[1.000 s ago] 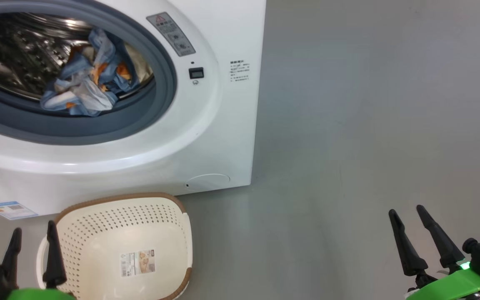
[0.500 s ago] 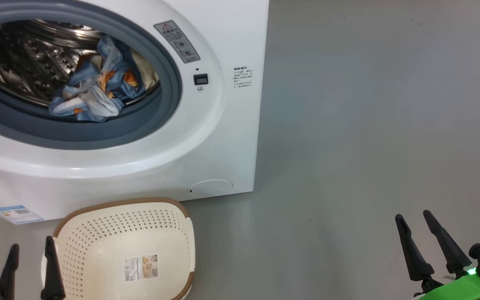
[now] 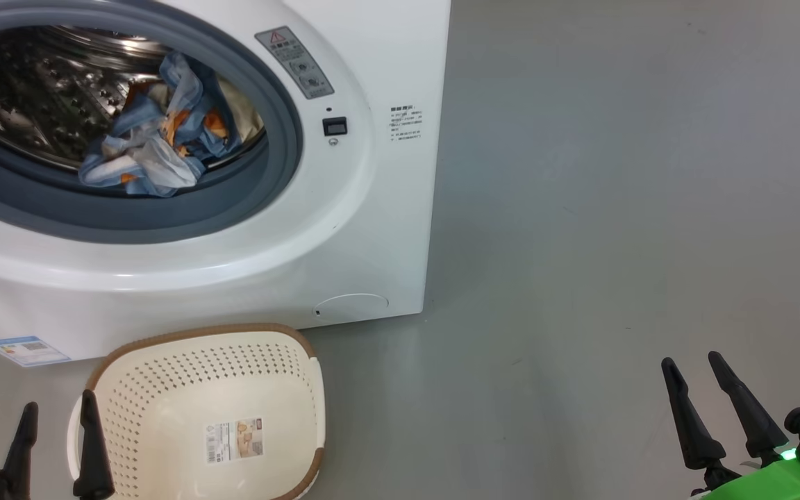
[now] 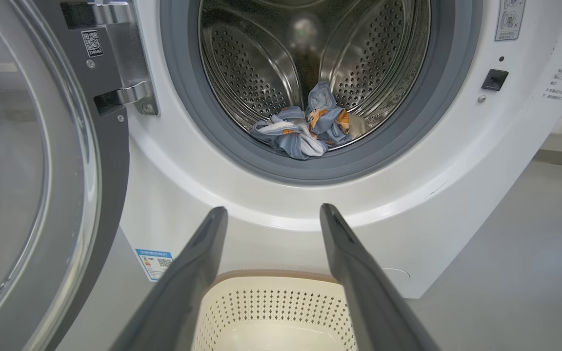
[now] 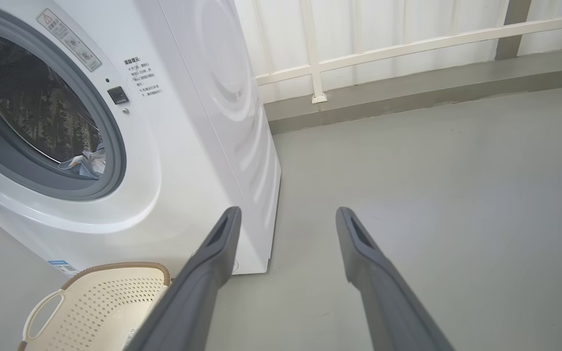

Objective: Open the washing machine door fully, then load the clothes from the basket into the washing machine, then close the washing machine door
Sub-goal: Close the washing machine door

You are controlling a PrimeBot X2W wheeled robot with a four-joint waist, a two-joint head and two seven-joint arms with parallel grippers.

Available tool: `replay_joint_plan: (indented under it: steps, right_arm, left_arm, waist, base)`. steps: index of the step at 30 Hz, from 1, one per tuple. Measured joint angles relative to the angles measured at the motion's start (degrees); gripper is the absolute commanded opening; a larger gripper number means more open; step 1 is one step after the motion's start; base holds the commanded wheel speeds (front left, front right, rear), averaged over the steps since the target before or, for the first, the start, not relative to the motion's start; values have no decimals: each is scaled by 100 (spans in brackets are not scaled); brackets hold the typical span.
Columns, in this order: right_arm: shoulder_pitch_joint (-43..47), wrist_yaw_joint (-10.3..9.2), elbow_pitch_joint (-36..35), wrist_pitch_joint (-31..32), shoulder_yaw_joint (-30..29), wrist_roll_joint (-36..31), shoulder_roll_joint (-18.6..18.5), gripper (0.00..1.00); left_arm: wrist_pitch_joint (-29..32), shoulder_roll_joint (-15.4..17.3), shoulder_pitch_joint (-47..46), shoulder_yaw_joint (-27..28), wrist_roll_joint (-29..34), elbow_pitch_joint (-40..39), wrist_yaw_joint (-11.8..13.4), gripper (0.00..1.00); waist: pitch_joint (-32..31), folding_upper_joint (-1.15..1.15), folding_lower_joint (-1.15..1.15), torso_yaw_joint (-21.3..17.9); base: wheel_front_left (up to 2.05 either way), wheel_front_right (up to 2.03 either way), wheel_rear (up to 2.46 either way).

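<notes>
At far left of the left wrist view the door [image 4: 32,170] stands open, judged rigid and glossy, best pushed at its free rim; clothes [image 4: 305,134] lie in the drum [image 4: 261,63]; left gripper [image 4: 273,208] and right gripper [image 5: 288,209] gape wide, empty.

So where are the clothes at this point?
In the head view's upper left, the clothes lie inside the washing machine, at the front of its drum just behind the grey gasket, above the empty basket.

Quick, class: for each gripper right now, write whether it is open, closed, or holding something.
Left gripper: open, holding nothing.
Right gripper: open, holding nothing.
</notes>
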Motion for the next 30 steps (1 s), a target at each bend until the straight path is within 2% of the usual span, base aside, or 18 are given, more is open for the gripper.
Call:
replay_joint_plan:
  steps: [8,20,30]
  right_arm:
    - [-5,0,-5,0,-5,0,26,100]
    - [-7,0,-14,0,-10,0,33,100]
    - [-9,0,-8,0,4,0,32,100]
  left_arm:
    - [0,2,-4,-27,1,-15,0,100]
    - [0,10,-3,-132,-34,-138,0,100]
    - [0,43,-3,-218,-41,-189,0,100]
  waist:
    - [32,0,0,29]
    - [64,0,0,35]
    - [32,0,0,93]
  base:
    - [-70,70,0]
    - [-145,145,0]
    - [-32,32,0]
